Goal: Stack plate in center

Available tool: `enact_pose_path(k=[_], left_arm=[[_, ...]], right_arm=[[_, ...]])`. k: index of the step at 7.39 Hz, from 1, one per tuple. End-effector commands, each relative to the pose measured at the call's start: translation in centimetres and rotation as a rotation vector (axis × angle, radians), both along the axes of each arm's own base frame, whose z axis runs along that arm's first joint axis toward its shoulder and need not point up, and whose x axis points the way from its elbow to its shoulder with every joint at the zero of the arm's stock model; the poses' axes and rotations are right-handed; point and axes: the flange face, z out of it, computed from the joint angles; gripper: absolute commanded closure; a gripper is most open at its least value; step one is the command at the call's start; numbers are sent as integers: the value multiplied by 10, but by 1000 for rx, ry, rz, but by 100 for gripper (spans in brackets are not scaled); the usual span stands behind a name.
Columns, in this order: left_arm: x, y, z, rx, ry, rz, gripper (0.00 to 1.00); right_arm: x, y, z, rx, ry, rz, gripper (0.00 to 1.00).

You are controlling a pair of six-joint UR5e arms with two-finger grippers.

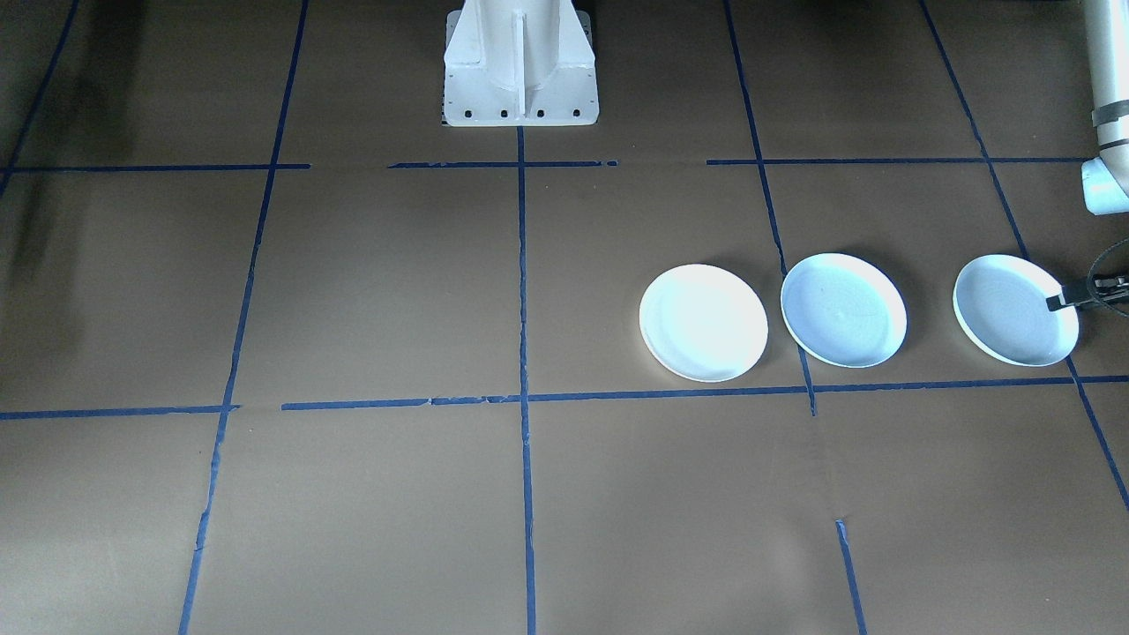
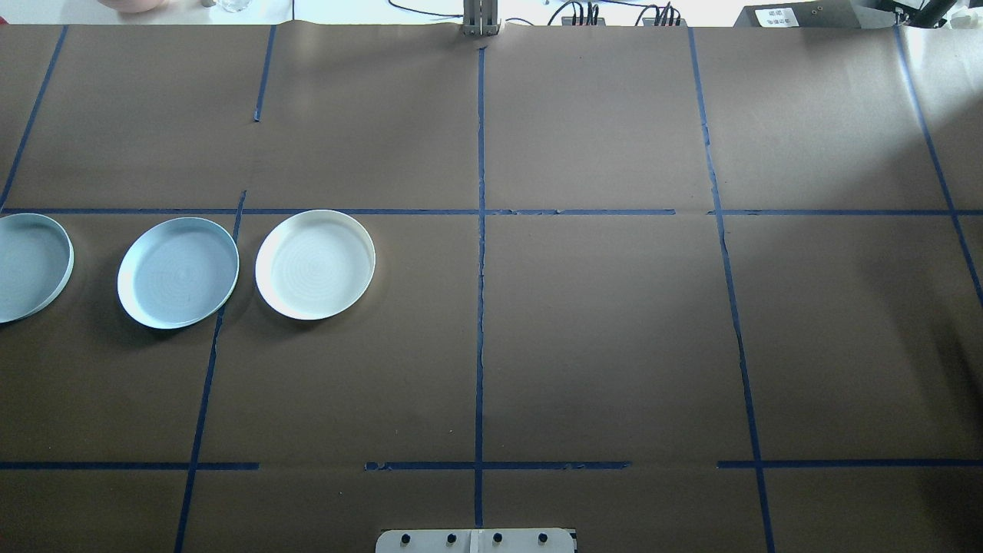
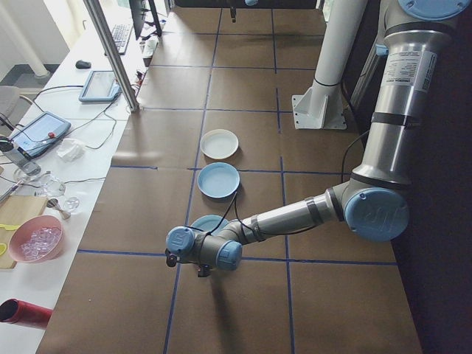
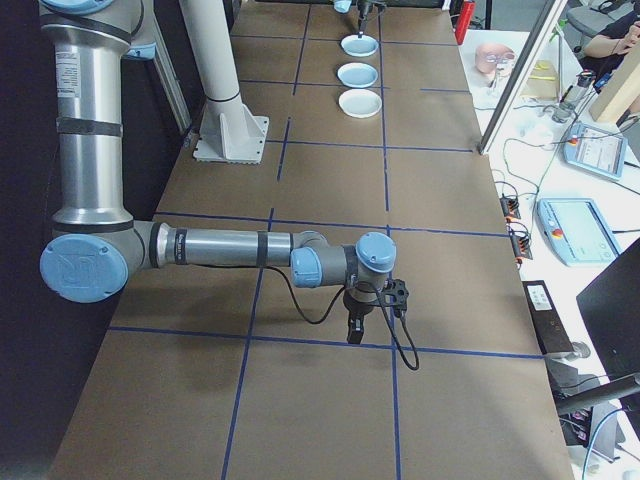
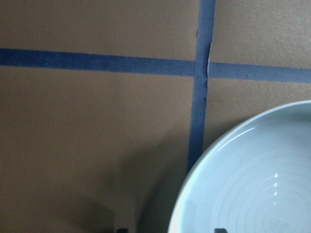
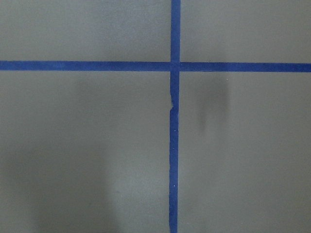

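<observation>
Three plates sit in a row on the robot's left half of the brown table (image 2: pixel 599 346), none stacked, none at the table's centre. Going outward from the middle: white plate (image 2: pixel 315 264), then blue plate (image 2: pixel 178 272) just beside it, a small gap between the rims, then end plate (image 2: pixel 27 265), pale blue, a bit further off and cut by the overhead view's left edge. Blue tape lines (image 2: pixel 480 307) mark a grid; the blue plate's rim overlaps one line, the white plate lies inside the cell next to the centre line. Left gripper (image 1: pixel 1063 300) is at the end plate's outer rim: in the front view a dark finger tip touches or overlaps that rim, and the left wrist view shows the plate's rim running between the two finger tips at the bottom edge, so the fingers straddle the rim; whether they are pressed onto it or loose, cannot tell. Left arm (image 3: pixel 295 217) reaches low along the table from its base toward that plate. Right gripper (image 4: pixel 355 330) points down at the table on the far right side, well apart from all plates, nothing under it but paper and a tape crossing; seen only from the side view, so released or clenched, cannot tell. Robot base (image 1: pixel 520 66) is at mid-table on the robot's edge. Side desks hold tablets (image 3: pixel 40 133), cables and a pink bowl (image 3: pixel 35 237).
</observation>
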Motion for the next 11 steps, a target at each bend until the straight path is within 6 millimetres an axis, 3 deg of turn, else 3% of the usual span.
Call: enact_pose_path(k=[1,3,4,6,9,11], left_arm=[[1,0,0,-4,8,2,41],[1,1,1,-7,9,2,45],[1,1,1,-6,9,2,58],[2,0,-1,-9,23,3,97],[3,-2,-5,-2,32,4,100],[10,-3,-28,-19,184,20,100]], right_arm=[[0,0,0,0,0,0,0],[0,0,0,0,0,0,0],[0,0,0,0,0,0,0],[0,0,0,0,0,0,0],[0,0,0,0,0,0,0],[0,0,0,0,0,0,0]])
